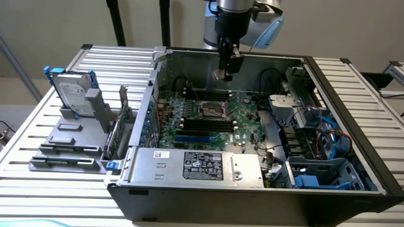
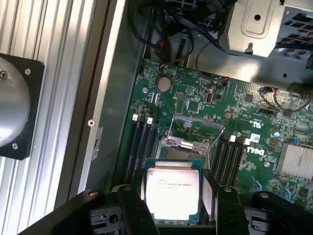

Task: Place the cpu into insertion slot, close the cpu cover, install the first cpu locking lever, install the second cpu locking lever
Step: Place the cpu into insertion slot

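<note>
1. Above the insertion slot [image 1: 213,109], a small square socket with a dark centre and a silver metal rim set in the green circuit board [image 1: 243,113], hangs the black two-fingered claw [image 1: 222,75] at the end of the grey arm.
2. The claw is pinching the cpu [image 2: 172,191], a small flat square chip with a pale silver-grey metal face and faint print. One black finger [image 2: 131,205] presses on each of two opposite edges, so the chip sits squarely between them with its face turned up towards the wrist camera.
3. The cpu is held in the air, apart from the slot. In the wrist view the slot lies beyond one edge of the chip, not beneath it.
4. The cpu cover [image 2: 188,143], a thin square silver metal frame plate with a central window, stands at the slot. Whether it is lifted or lying flat cannot be told.
5. Long black memory slots [image 2: 142,142] run just beside the slot.
6. Around the slot rises an open black and silver computer case [image 1: 189,203], which rests on a ribbed silver metal desk [image 1: 360,90].
7. To the exterior view's left of the slot, outside the case, a silver hard drive [image 1: 71,92] stands in a grey holder.
</note>
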You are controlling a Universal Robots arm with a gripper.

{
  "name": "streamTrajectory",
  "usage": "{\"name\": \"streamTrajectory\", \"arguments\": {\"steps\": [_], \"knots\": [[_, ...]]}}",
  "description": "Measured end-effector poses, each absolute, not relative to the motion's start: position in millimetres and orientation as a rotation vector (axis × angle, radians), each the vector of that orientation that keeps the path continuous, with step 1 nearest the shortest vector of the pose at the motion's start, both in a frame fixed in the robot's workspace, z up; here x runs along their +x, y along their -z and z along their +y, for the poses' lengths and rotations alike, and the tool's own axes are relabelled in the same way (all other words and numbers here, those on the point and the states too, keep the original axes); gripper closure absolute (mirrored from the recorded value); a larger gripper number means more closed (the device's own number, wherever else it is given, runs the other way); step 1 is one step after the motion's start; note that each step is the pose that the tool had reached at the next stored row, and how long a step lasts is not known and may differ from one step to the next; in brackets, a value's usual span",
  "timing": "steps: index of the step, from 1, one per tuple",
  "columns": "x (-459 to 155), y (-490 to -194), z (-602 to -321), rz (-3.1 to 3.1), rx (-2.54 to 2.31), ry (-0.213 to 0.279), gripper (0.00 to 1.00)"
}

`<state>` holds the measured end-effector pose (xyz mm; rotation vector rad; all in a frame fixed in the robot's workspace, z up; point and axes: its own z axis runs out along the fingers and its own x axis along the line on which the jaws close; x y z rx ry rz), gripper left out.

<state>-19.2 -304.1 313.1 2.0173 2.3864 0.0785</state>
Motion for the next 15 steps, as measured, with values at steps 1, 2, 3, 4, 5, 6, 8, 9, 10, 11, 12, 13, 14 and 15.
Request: {"name": "streamTrajectory", "arguments": {"steps": [1, 2, 3, 4, 5, 6, 8, 9, 10, 11, 12, 13, 14, 15], "knots": [[-19, -313, -304, 2.368, 2.038, -0.078, 0.45], [-19, -313, -304, 2.349, 2.059, -0.078, 0.45], [-19, -312, -304, 2.330, 2.080, -0.078, 0.45], [-19, -312, -304, 2.312, 2.100, -0.078, 0.45], [-19, -312, -304, 2.293, 2.120, -0.077, 0.45], [-19, -312, -304, 2.277, 2.137, -0.076, 0.45], [-19, -312, -304, 2.252, 2.165, -0.074, 0.45], [-19, -312, -305, 2.244, 2.175, -0.072, 0.45], [-19, -312, -305, 2.238, 2.184, -0.068, 0.45], [-19, -311, -313, 2.241, 2.214, -0.033, 0.45], [-19, -311, -316, 2.253, 2.226, -0.008, 0.45], [-19, -310, -317, 2.256, 2.230, 0.000, 0.45], [-19, -310, -317, 2.260, 2.234, 0.006, 0.45], [-19, -309, -318, 2.266, 2.240, 0.015, 0.45]]}}
